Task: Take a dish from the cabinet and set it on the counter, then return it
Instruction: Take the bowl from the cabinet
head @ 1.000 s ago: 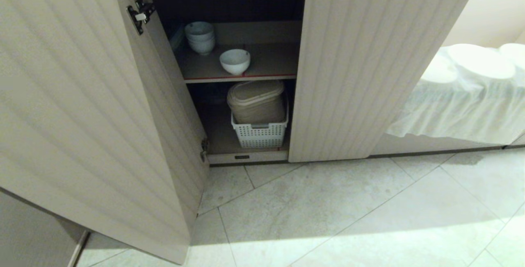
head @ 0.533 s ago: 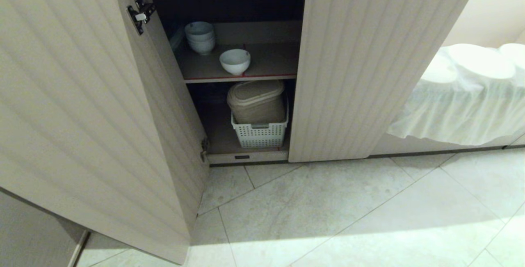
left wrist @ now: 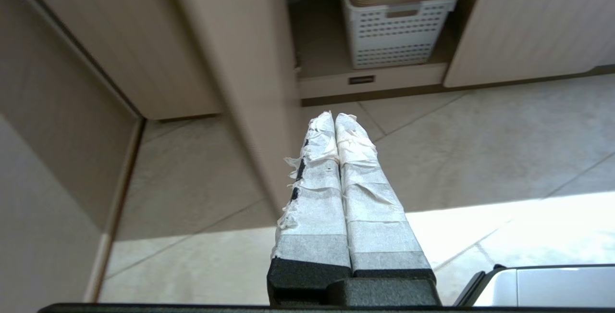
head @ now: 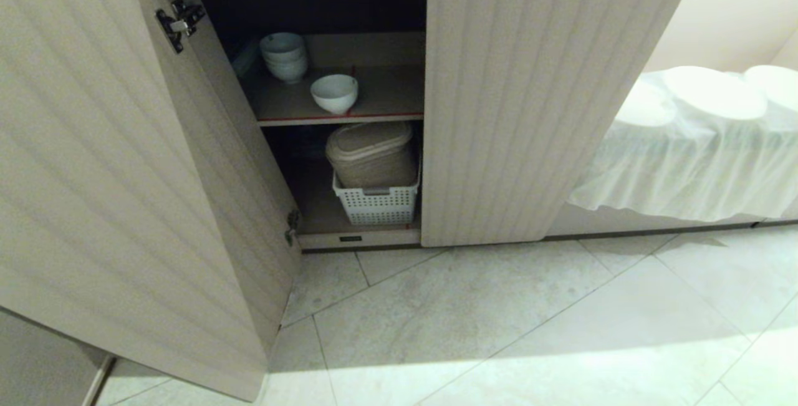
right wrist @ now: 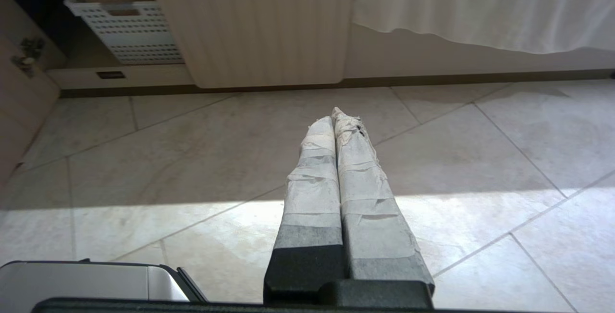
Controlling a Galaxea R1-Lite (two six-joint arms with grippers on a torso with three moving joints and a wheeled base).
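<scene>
Both claws are seen with their taped fingers pressed together and nothing held: the left claw (left wrist: 335,117) hangs low over the floor tiles just outside the open cabinet, and the right claw (right wrist: 335,113) hangs over the tiles further along, in front of the shut door. Neither arm is seen from the head view. The dish (head: 335,93) is found upright on the upper shelf (head: 386,97) of the cabinet (head: 499,113), near the red-edged front, apart from the stack of bowls (head: 283,57) set further back and toward the hinge side. Below it, a white perforated basket (head: 376,201) is seen holding a beige lidded container (head: 371,153). The left-hand door (head: 124,175) is swung wide open. To the right, a white cloth (head: 692,150) is draped over a low surface. The task is judged to be at its end, with the dish back on the shelf. For the next move, the robot would keep moving to the right, away from the open cabinet, with the dish left on its shelf. No brand, label or legible writing is made out.
</scene>
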